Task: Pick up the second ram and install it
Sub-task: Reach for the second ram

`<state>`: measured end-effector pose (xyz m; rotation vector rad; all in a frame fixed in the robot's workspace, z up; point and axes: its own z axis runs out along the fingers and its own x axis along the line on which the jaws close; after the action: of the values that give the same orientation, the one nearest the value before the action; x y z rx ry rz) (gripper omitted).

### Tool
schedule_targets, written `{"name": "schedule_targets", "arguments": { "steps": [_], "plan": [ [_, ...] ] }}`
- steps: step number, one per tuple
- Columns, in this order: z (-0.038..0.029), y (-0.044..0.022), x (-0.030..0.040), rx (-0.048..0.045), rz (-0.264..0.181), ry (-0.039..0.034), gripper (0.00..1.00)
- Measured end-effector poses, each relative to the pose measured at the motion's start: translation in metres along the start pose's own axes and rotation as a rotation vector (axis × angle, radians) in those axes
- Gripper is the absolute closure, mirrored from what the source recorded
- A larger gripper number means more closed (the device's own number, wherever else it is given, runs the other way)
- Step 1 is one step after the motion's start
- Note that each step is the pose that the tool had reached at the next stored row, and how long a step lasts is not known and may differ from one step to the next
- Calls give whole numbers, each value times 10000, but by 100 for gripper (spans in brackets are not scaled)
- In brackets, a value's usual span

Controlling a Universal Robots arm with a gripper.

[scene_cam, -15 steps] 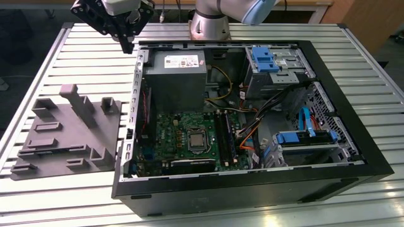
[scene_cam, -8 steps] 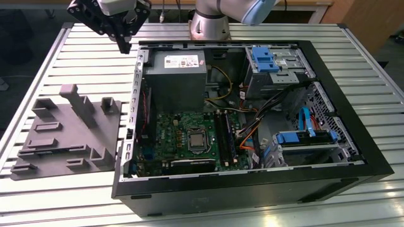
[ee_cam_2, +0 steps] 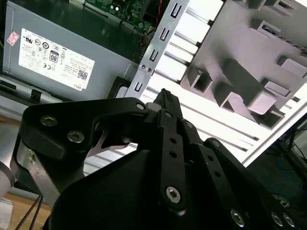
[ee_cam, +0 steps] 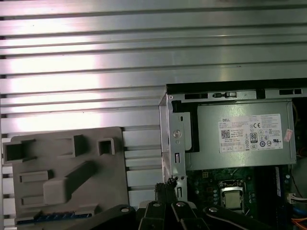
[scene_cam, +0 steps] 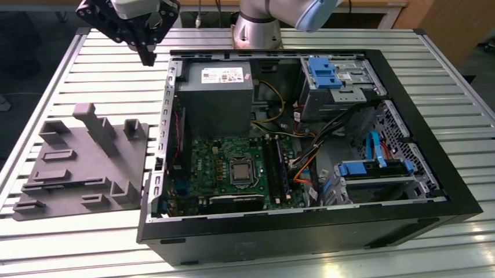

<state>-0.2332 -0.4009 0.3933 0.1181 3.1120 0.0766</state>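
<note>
gripper (scene_cam: 147,57), fingers together and empty, hovers over the table (scene_cam: 69,243) beside the computer case (scene_cam: 309,237); the likely ram (ee_cam: 62,216), light, stiff and fragile, best pinched by its long edges, lies in the grey holder (scene_cam: 85,184).

The black pincer (ee_cam_2: 165,98) carries silver screw heads (ee_cam_2: 173,193); the silver arm (scene_cam: 255,28) wears a pale-blue joint cap (scene_cam: 313,11).
</note>
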Motion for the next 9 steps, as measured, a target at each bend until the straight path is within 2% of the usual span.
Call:
{"name": "schedule_targets", "arguments": {
  "steps": [9],
  "plan": [
    [-2, -8, 89, -5, 0, 0, 89]
  ]
}}
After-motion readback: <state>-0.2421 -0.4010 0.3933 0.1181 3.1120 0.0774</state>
